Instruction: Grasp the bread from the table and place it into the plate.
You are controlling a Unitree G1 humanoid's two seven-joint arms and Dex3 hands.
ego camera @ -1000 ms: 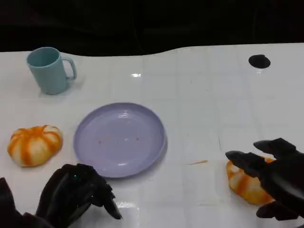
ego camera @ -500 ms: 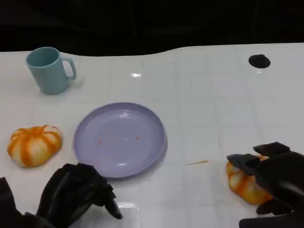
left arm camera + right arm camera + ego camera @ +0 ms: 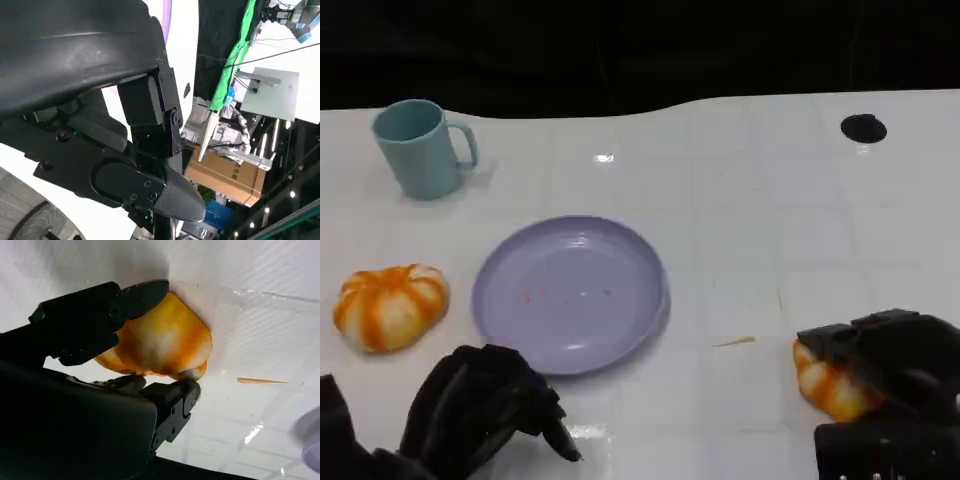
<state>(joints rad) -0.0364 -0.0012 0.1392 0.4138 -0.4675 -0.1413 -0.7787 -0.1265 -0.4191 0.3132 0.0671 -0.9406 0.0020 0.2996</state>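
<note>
An orange-and-white striped bread (image 3: pixel 825 385) lies on the white table at the lower right. My right hand (image 3: pixel 895 385) is down over it. In the right wrist view its fingers (image 3: pixel 95 315) press one side of the bread (image 3: pixel 160 340) and the thumb touches the other, with the bread still resting on the table. The purple plate (image 3: pixel 570 295) sits at the centre left with nothing on it, well left of that bread. A second striped bread (image 3: pixel 390 305) lies left of the plate. My left hand (image 3: pixel 485 410) rests at the lower left with fingers curled in and nothing in them.
A teal mug (image 3: pixel 420 148) stands at the far left back. A small black disc (image 3: pixel 863 127) lies at the far right back. A thin orange sliver (image 3: pixel 735 342) lies between plate and right bread. The table's far edge meets a dark background.
My right hand has lowered onto the right bread and its fingers have closed around it. The left hand has stayed put. The whole picture has shifted slightly.
</note>
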